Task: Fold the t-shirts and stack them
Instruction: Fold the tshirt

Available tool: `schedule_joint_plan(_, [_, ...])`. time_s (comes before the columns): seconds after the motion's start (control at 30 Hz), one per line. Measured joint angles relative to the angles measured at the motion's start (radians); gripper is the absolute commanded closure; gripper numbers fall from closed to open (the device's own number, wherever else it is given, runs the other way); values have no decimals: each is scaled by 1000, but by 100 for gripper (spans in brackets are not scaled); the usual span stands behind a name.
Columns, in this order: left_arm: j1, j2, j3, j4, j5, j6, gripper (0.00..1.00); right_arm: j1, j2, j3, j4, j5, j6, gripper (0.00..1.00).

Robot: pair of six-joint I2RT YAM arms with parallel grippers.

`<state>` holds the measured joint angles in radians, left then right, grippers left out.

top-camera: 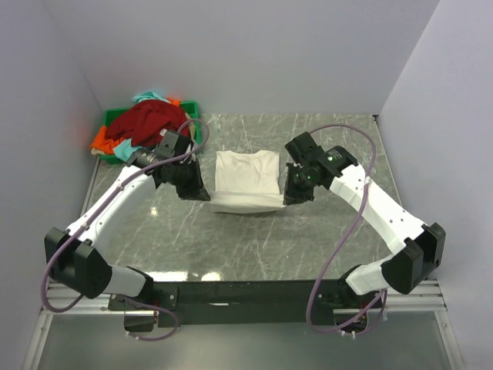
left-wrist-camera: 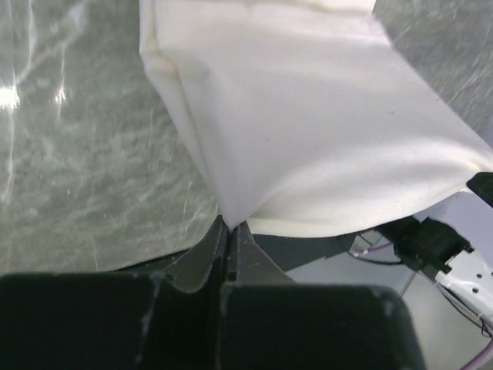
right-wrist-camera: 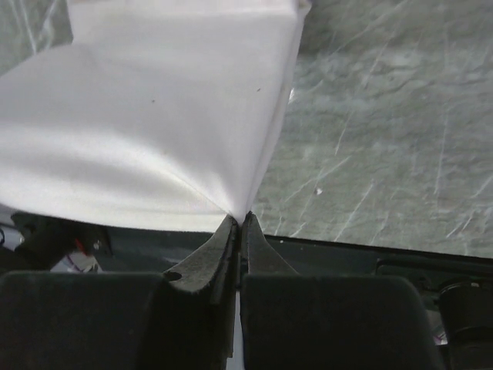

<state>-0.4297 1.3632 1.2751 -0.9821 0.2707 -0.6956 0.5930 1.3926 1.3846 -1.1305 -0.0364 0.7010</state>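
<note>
The gray marble desk (top-camera: 323, 231) sits between plain white walls. The cream-white t-shirt (top-camera: 246, 177) lies in the middle of it. The left hand (left-wrist-camera: 229, 230) is squeezed tight on the shirt's near left corner. The right hand (right-wrist-camera: 239, 222) is squeezed tight on the near right corner (the cloth lifts off the desk there). The shirt stretches between both hands. Far back on the left, a green bin (top-camera: 114, 117) holds the dark red t-shirt (top-camera: 150, 123), the teal t-shirt (top-camera: 150, 97) and the orange t-shirt (top-camera: 100, 142).

Cream-white t-shirt (top-camera: 246, 173), near edge lifted, mid-table; other t-shirts (top-camera: 150, 121) heaped far-left.
</note>
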Motion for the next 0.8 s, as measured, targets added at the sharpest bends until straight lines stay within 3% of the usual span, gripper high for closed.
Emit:
schedule_joint_plan(0.33, [39,257,229,103,-14,28,100,-98,188,154,34,66,-44,100])
schedule_joint_plan(0.8, [101,586,480,180,-34,110,100,-193,585,544,95,147,-129,100])
